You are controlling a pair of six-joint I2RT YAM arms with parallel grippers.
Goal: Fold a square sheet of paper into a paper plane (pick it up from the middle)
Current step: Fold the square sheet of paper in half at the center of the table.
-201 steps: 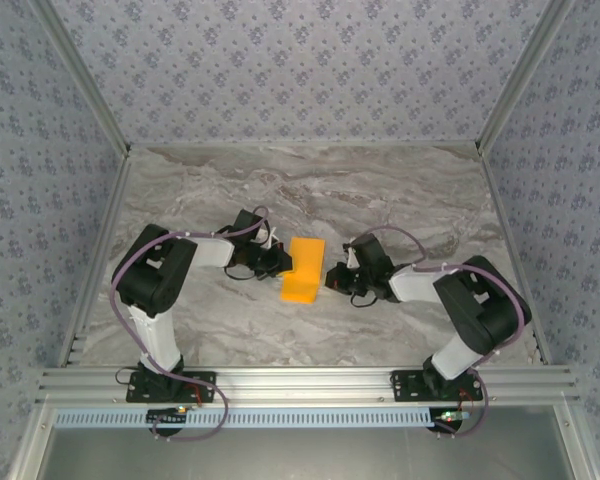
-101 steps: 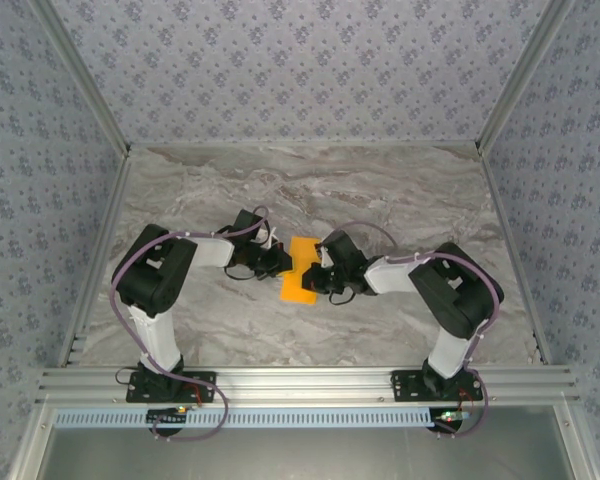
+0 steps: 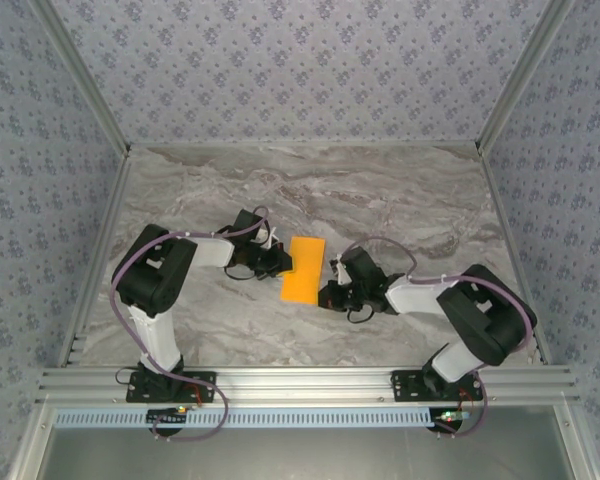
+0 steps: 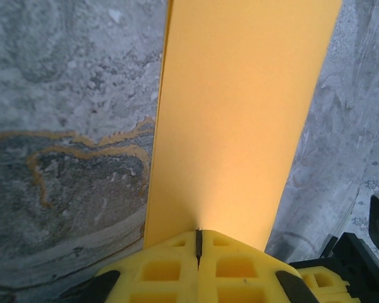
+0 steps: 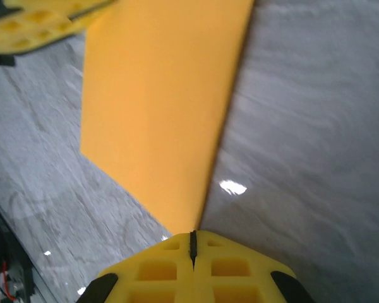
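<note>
The square sheet of paper (image 3: 303, 268) lies on the marble table folded into a narrow bright-orange rectangle. My left gripper (image 3: 283, 262) is shut, its tips resting on the middle of the paper's left edge. In the left wrist view the paper (image 4: 240, 113) runs away from the shut yellow fingertips (image 4: 234, 252). My right gripper (image 3: 325, 297) is shut at the paper's near right corner. In the right wrist view its tips (image 5: 192, 238) sit at the end of the paper's (image 5: 158, 107) long right edge. The slits of both jaws stand across the flat sheet, so neither pinches it.
The marble table (image 3: 400, 200) is bordered by aluminium rails (image 3: 300, 380) at the near edge and patterned walls on the other sides. My left gripper's yellow finger (image 5: 31, 28) shows at the top left of the right wrist view.
My right gripper came in from the right onto the paper, then slid along it toward the near corner. The paper kept its outline of a narrow rectangle. The left arm stayed put.
</note>
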